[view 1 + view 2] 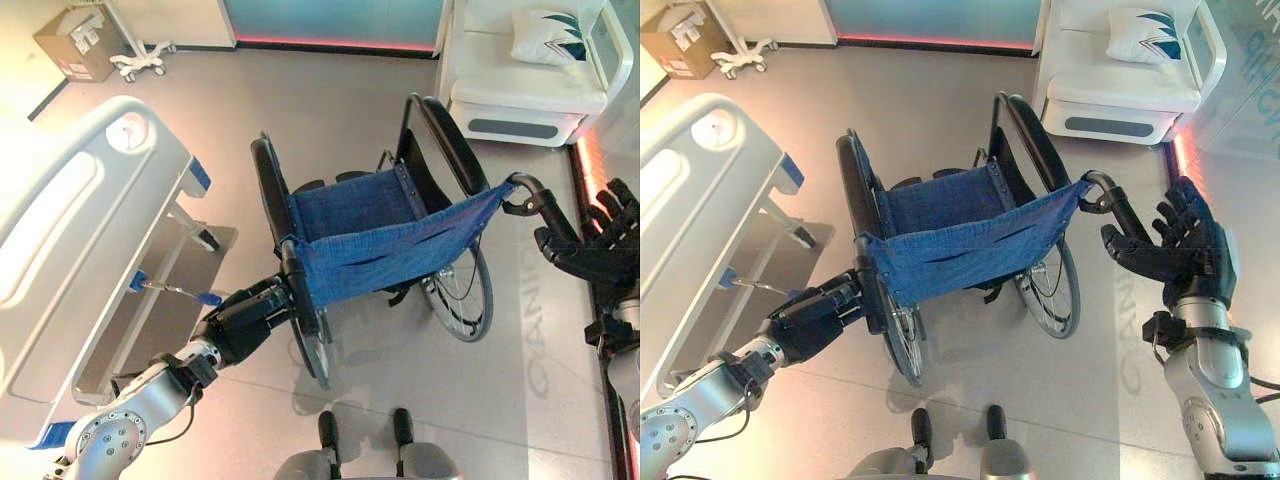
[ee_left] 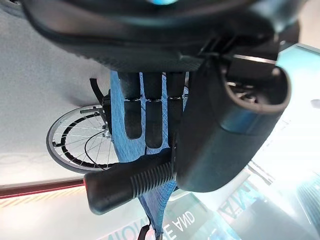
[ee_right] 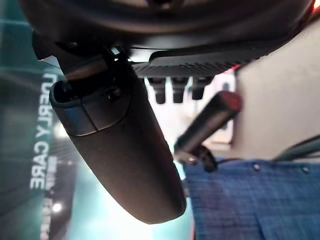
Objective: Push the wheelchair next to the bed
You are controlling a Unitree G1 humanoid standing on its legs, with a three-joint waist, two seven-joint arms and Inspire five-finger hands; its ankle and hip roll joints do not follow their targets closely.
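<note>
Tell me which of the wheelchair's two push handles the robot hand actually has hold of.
The left push handle: the left robot hand is wrapped round it beside the blue backrest. The right push handle is free; the right robot hand sits open beside it.

We see the wheelchair [image 1: 385, 235] upright on the floor [image 1: 330, 110], its blue cloth back sling stretched between two black push handles and facing us, with the blue seat beyond it. Black armrests run along both sides, and spoked wheels with grey rims stand beneath. The front of the chair points away from us. The bed [image 1: 95, 240], white-grey with a moulded end board and blue corner fittings, lies just beside the wheelchair on its left, close to the left wheel.
</note>
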